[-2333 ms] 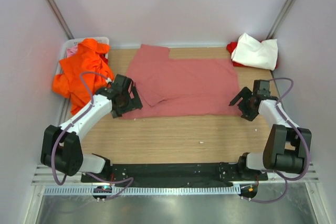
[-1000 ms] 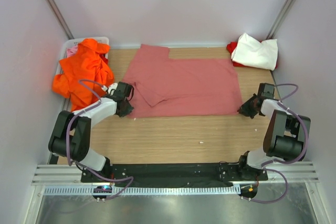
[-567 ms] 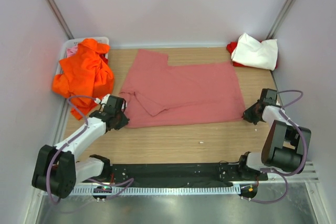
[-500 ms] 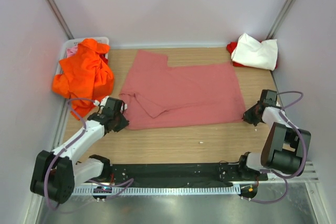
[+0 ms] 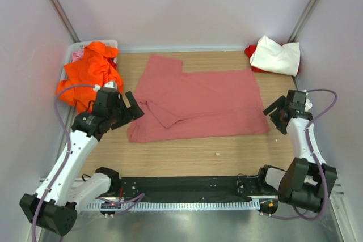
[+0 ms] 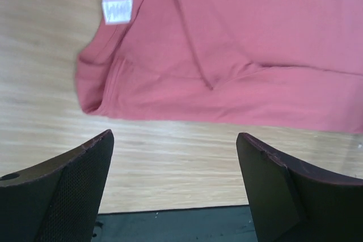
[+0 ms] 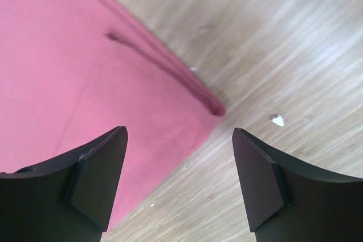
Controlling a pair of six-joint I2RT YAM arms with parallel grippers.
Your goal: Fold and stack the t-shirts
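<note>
Left fingers (image 6: 62,196) and right fingers (image 7: 96,179) hang spread and empty above opposite near corners of the salmon-pink t-shirt (image 5: 198,103).

The left arm (image 5: 71,152) and right arm (image 5: 303,140) wear white link shells between black joint housings, each trailed by a lilac cable (image 5: 322,90). The left end effector (image 5: 131,111) and right end effector (image 5: 274,114) have matte black wedge-shaped fingers (image 6: 62,191), one faced with fine mesh

The near strip of table (image 5: 193,154) is bare — room to pass. The pink shirt (image 5: 198,100) fills the middle. An orange heap (image 5: 91,75) blocks far left, a white shirt (image 5: 276,55) far right.
</note>
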